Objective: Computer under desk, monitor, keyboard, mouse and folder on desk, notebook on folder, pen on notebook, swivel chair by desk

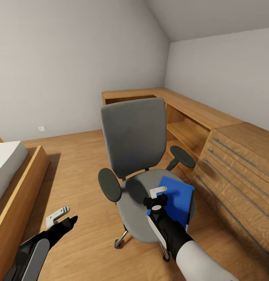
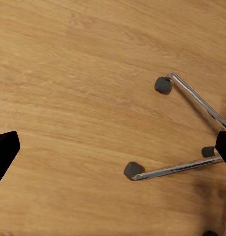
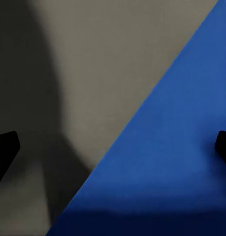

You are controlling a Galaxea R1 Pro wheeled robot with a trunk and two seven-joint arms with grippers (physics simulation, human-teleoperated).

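Right gripper (image 1: 159, 194) jaws apart, poised over the folder (image 1: 176, 203), which lies flat on the seat's right edge of the swivel chair (image 1: 134, 134). Left gripper (image 1: 61, 218) jaws apart, idle above the floor (image 1: 83, 156). Judged: folder not yet grasped; whole arrangement remains

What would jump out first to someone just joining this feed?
The grey swivel chair in the middle of the wooden floor, with the bright blue folder lying on its seat. The right pincer hangs open just above the folder's edge. The left pincer hovers open over the floor beside the chair's chrome base.
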